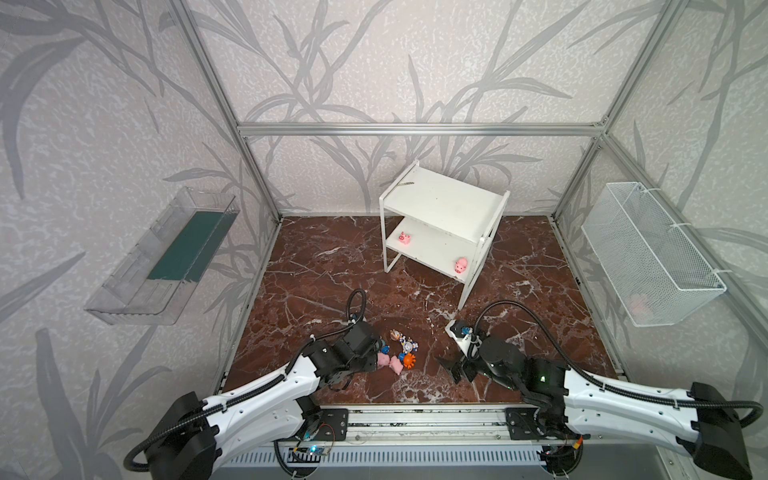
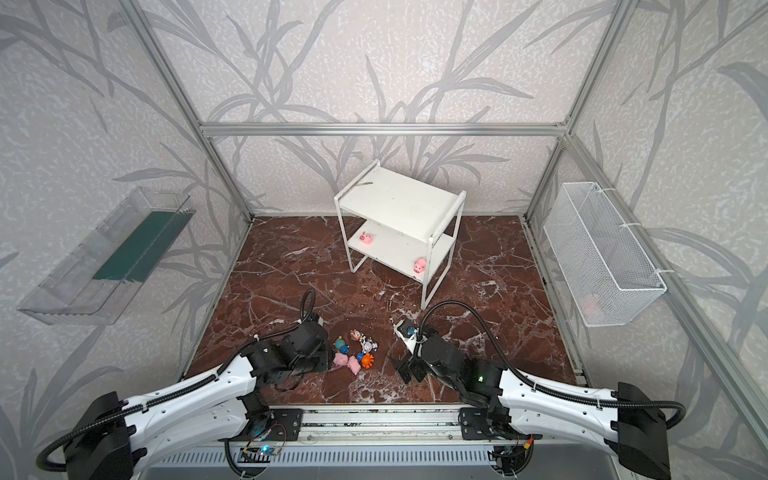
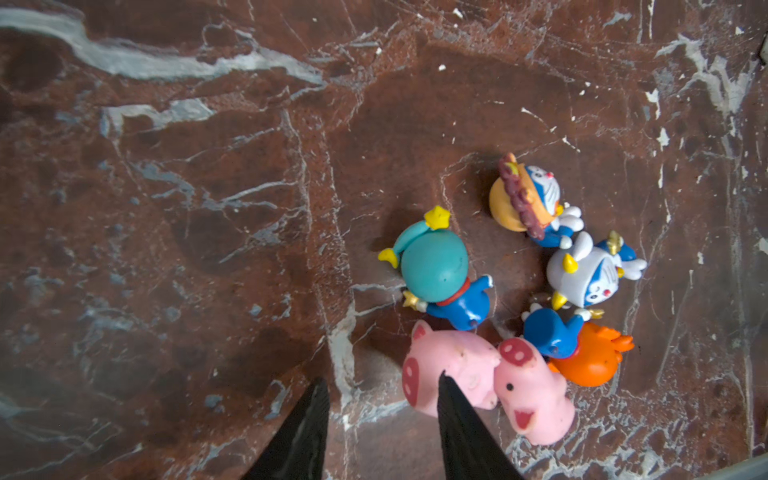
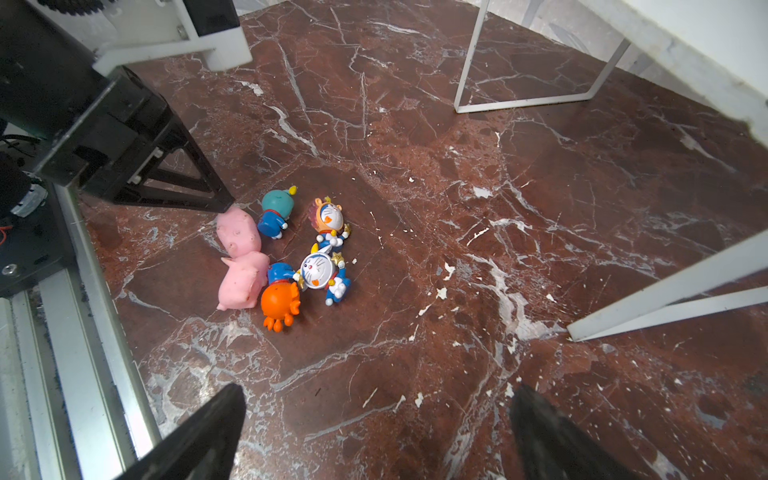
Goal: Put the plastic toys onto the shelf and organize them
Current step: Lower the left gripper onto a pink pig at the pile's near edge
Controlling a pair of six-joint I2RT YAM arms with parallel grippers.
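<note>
No text, brand or number is legible; the plastic toys [image 3: 434, 266] seem unmarked.

One finger of my left gripper [image 3: 382, 379] covers part of a pink pig [image 3: 453, 368] in the left wrist view, and both fingers run off the frame edge. In both top views, lower centre, the figurines [image 1: 409, 345] are too small to read. At right, a pink shape [image 1: 638, 306] inside the wire basket [image 1: 665, 249] is only a blur behind the mesh.

Both top views look steeply down from 6 o'clock over the whole surface [image 1: 332, 266]; wrist cameras sit close, sharing the toys [image 3: 434, 266].
</note>
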